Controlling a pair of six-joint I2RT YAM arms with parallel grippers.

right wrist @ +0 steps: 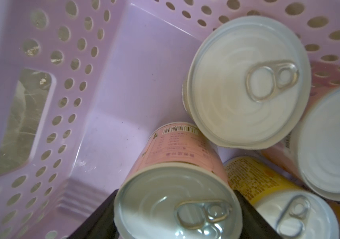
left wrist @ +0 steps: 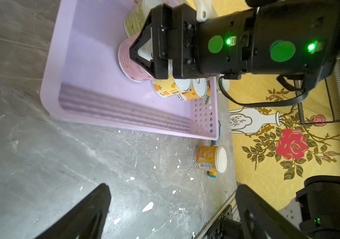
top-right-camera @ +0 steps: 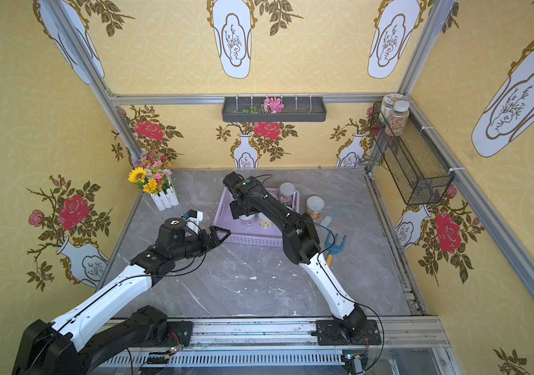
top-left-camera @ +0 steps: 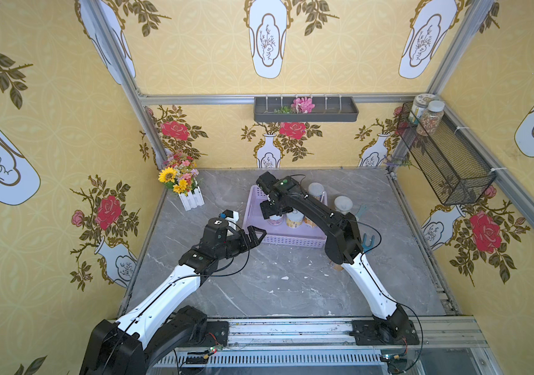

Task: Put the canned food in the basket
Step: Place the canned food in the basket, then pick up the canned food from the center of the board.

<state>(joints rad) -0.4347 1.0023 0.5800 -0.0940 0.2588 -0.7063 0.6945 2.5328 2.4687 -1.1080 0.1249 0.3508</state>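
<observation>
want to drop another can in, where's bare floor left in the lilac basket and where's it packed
Bare: basket floor between its left end wall and the pink can in the right claw, and a strip along the near wall. Packed: the right half, where the other cans cluster.

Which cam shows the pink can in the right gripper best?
Right wrist view: the pink can fills the lower frame, lid and label sharp, the right gripper shut on it. The left wrist view shows its side, partly behind a finger. In both top views only a sliver shows under the gripper.
</observation>
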